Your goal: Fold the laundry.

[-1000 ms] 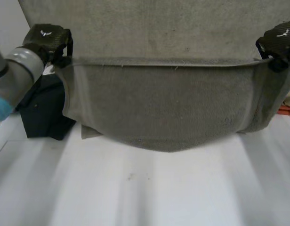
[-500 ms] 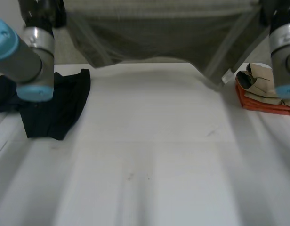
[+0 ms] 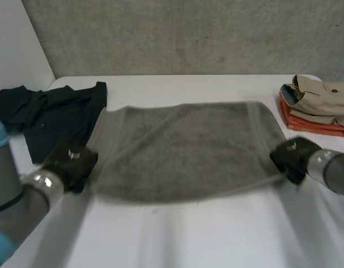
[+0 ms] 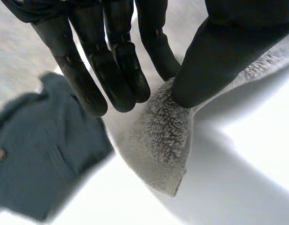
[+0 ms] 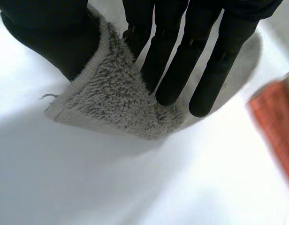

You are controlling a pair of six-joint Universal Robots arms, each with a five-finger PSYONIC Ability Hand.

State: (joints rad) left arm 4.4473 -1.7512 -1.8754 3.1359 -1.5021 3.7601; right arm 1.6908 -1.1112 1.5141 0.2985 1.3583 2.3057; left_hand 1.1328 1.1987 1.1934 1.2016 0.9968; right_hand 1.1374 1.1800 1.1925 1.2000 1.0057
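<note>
Lowered from mid-air, the grey towel now lies spread; left hand and right hand each pinch a near corner, the best hold on soft, limp terry

Bright even light, soft shadow beneath the towel

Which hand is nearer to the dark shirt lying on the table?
Left. The left hand pinches the grey towel's near corner just beside the dark shirt; the right hand pinches the other near corner, across the towel from it, by the folded clothes.
</note>
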